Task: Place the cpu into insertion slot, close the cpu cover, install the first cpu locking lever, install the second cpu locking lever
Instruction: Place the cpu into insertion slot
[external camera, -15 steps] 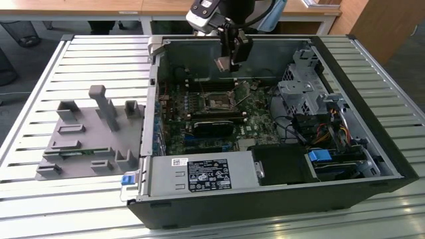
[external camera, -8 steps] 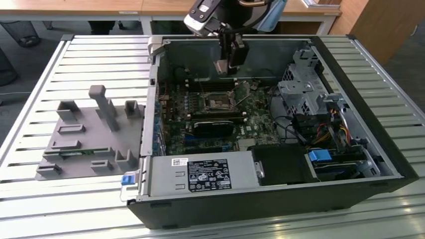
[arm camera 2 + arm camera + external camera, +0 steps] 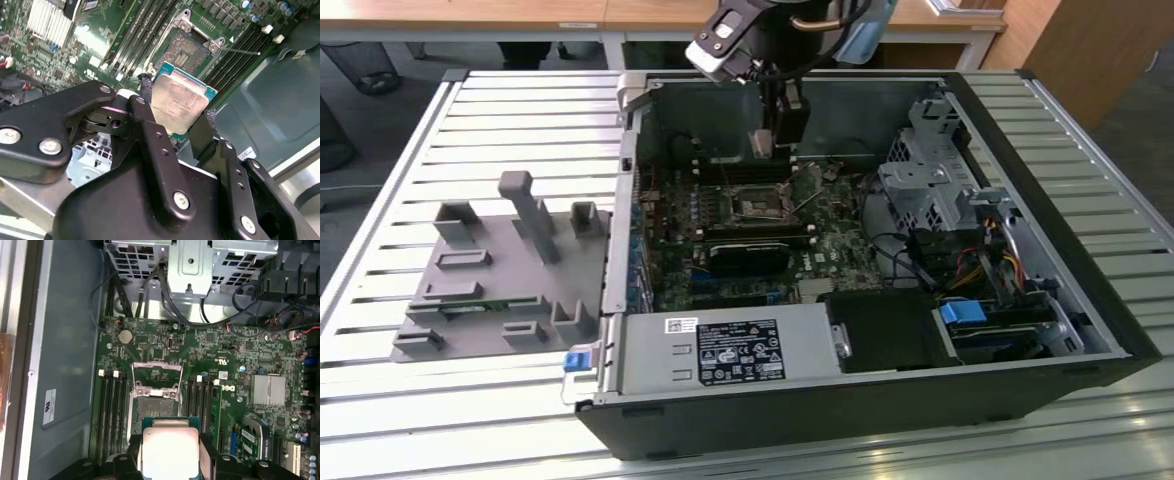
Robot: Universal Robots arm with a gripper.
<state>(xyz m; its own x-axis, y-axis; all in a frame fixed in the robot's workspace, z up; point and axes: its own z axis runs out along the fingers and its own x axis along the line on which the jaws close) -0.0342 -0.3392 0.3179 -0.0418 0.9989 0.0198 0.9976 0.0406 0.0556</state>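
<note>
Near the uncovered insertion slot (image 3: 152,409), flanked by memory slots (image 3: 113,410), the claw (image 3: 177,104) pinches the cpu (image 3: 181,96).

Soft, even light fills the exterior view: the slatted counter (image 3: 507,110) shines pale, while the inside of the computer case (image 3: 854,105) lies dimmer, with shade deepest among its parts. In the first wrist view the cpu (image 3: 179,100) (image 3: 170,452) catches glare and bleaches almost white. In the second wrist view the heatsink fins (image 3: 47,22) blow out white, and the black fingers (image 3: 202,134) carry only faint highlights.
</note>
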